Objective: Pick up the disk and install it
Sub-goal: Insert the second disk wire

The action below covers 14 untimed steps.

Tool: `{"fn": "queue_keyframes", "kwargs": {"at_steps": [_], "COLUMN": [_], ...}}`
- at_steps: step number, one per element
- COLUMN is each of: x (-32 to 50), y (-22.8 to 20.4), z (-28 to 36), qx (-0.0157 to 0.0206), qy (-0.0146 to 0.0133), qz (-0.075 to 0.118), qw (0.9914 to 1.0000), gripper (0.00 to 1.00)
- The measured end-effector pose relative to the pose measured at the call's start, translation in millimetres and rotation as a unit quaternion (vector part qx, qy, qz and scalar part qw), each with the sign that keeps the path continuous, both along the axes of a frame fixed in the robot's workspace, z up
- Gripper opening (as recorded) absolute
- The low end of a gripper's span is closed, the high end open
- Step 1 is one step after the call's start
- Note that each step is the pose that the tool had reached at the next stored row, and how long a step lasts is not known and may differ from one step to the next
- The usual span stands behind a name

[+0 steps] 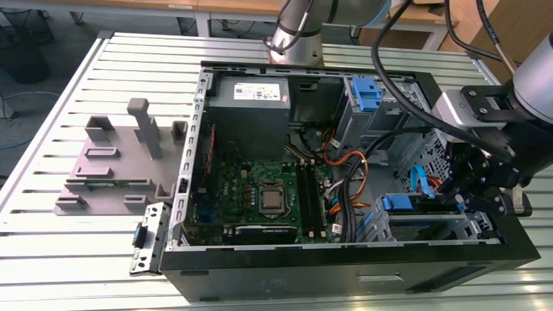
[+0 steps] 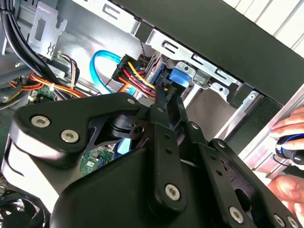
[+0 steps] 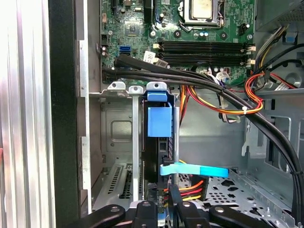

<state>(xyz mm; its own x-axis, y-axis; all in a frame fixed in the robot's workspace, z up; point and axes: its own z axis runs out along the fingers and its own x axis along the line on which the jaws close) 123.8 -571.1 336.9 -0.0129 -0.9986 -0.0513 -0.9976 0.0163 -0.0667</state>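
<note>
First wrist view | disk (image 3: 158, 142) edge-on in drive cage, blue carrier tab up | fingers (image 3: 160, 209) clamped on disk | labels unreadable

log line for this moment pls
stage: install | pincer: inside the pc case, at the drive bay | disk: standing on edge in bay slot, blue carrier showing

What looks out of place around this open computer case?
A person's hand shows beside the black metal computer case, close to the work. Inside, a flat light-blue cable runs loose past the grey metal drive cage.
</note>
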Motion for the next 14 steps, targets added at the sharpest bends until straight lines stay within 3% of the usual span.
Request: {"fn": "queue_keyframes", "kwargs": {"at_steps": [4,10,14], "x": [0.2,0.2,0.1], "y": [4.2,5.7,5.7], "z": [-3.6,-6.2,-6.2], "qx": [-0.0052,-0.0111,-0.0113], "qy": [0.0,0.0,0.0], "qz": [0.0,0.0,0.0], "qw": [0.99999,0.99994,0.99994], "gripper": [0.24,0.24,0.24]}}
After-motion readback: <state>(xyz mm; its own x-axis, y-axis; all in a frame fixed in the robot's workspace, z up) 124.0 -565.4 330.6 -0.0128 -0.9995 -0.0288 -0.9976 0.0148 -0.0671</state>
